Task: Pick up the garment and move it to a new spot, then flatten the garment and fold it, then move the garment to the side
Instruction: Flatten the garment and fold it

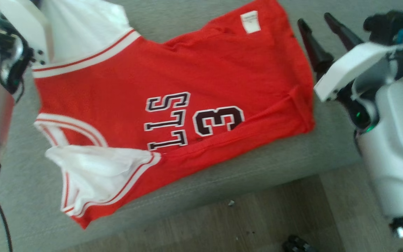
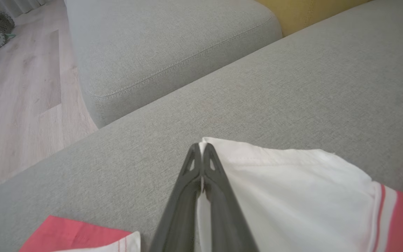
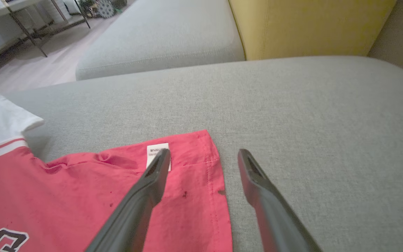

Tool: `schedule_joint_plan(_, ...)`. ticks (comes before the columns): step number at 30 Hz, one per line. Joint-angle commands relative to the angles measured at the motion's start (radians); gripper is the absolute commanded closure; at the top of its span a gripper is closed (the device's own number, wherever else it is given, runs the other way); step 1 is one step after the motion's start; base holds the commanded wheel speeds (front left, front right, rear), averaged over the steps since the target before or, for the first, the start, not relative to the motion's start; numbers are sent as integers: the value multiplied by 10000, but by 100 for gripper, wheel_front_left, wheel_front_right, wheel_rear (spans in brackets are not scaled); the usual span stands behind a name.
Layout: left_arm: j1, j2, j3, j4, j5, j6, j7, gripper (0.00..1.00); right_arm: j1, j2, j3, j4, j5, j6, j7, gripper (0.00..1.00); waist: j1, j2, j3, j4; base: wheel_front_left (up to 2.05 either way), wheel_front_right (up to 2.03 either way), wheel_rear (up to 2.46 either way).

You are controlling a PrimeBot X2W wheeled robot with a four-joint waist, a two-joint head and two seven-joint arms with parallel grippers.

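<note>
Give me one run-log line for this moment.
left jaws: shut on sleeve | right jaws: open over hem corner | jersey: spread on sofa

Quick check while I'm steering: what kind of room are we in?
Probably a home living room: the jersey lies on a grey sofa seat, a yellow upholstered piece stands behind it, and the floor is pale wood planks.

— How does the left gripper (image 2: pixel 200 148) stand?
— Its two dark fingers are pressed flat together, with a strip of the garment's (image 2: pixel 292 196) white sleeve pinched between them.
— And the right gripper (image 3: pixel 204 154)?
— Its fingers are spread wide apart and grip nothing. The pale right forearm (image 1: pixel 394 150) sits behind them, angled toward the fingers.
</note>
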Motion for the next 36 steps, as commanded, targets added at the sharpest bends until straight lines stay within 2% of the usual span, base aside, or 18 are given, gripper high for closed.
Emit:
schedule_joint_plan(1,-125,378,264,-546,-65,87,-104,100,-442,-202,124,21,204,63,273,0,-1,0,-25,421,0,0,0)
schedule_joint_plan(7,271,161,124,-1448,-194,176,-82,100,-1514,-754,291,1630,660,63,1107,0,-1,0,51,1058,0,0,0)
schedule_joint_plan(15,548,-10,3,-2172,-305,327,26,100,-2384,-976,677,3195,1081,63,1409,0,-1,0,198,1501,0,0,0)
schedule_joint_plan(36,511,-201,-212,-2912,-498,534,140,100,-3957,-1282,2212,5447,1624,63,211,0,-1,0,781,2149,0,0,0)
